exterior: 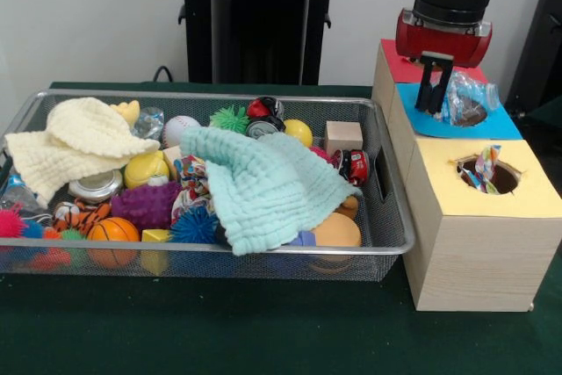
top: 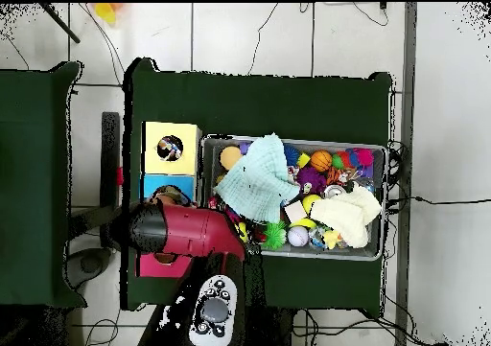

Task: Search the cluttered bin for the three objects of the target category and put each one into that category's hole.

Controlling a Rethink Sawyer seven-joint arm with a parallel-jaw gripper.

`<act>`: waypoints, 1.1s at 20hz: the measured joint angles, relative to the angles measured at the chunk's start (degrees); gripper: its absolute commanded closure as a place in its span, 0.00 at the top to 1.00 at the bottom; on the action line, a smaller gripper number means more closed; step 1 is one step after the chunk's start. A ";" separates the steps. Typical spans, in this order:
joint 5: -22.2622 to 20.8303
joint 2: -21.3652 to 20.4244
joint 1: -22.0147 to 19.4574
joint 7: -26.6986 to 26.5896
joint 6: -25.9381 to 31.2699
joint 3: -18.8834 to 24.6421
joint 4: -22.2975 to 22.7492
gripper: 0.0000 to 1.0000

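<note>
A wooden box stands right of the bin, with a red panel point(exterior: 399, 68), a blue panel point(exterior: 492, 125) and a yellow panel point(exterior: 527, 195) on top. A crinkly clear-wrapped item point(exterior: 468, 98) lies over the blue panel's hole. My gripper point(exterior: 434, 103) hangs just left of it, open, with nothing between its fingers. A colourful wrapper pokes out of the yellow hole point(exterior: 490, 171). In the overhead view the red arm point(top: 187, 232) hides the gripper and most of the red panel.
The wire bin point(exterior: 219, 250) holds a mint cloth point(exterior: 263, 186), a cream cloth point(exterior: 79, 142), a basketball point(exterior: 112, 232), a purple spiky ball point(exterior: 145, 205), a wooden block point(exterior: 342, 136), a red toy car point(exterior: 356, 166) and several small balls. The cloths cover other items.
</note>
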 measured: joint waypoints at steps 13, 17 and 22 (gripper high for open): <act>-0.01 0.56 1.66 0.00 -0.05 -1.43 -0.66 0.00; 0.00 0.57 1.77 0.00 -0.06 -1.53 -0.67 0.00; -0.02 0.21 3.73 0.00 0.15 -2.72 -0.66 0.00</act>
